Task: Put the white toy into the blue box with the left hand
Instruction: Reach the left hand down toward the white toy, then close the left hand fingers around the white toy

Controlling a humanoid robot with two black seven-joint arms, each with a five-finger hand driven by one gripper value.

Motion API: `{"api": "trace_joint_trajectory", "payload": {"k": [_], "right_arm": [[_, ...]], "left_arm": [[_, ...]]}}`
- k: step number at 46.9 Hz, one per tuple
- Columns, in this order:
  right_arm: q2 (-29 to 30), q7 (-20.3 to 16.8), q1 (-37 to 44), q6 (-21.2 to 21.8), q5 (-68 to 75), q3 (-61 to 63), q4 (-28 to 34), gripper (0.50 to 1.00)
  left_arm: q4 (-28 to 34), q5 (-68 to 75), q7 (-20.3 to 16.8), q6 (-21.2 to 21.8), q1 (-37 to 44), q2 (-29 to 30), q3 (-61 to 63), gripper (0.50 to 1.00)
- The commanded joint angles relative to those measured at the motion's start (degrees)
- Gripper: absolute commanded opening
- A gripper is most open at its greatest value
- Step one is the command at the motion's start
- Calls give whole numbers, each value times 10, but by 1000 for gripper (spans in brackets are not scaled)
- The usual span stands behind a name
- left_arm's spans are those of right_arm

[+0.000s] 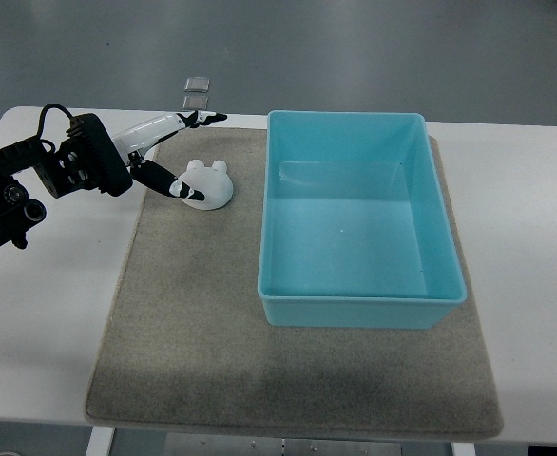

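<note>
The left hand [169,152] is spread open with nothing gripped yet, thumb tip right against the white toy [207,183]. The toy sits on the mat just right of the hand, with the blue box [359,313] further right.

Showed a black, boxy left arm [31,180] with a looped black cable, a white left hand [160,142], and slim black-tipped fingers [160,180].

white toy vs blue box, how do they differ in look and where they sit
The white toy is small, rounded and solid-looking; the blue box is large, rectangular, open-topped and empty. The toy sits beside the left hand; the box lies further right, clear of it. Both rest on the grey mat.
</note>
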Motion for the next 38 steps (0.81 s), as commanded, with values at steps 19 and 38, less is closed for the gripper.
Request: {"api": "trace_joint_trajectory", "payload": {"k": [19,38], "right_arm": [[0,0,0,1,0,0,0,936],[0,0,0,1,0,0,0,936]], "left_arm": [[1,132,12,23,-10,0,21,969],[20,150,12,67,-17,-4,72,857]]}}
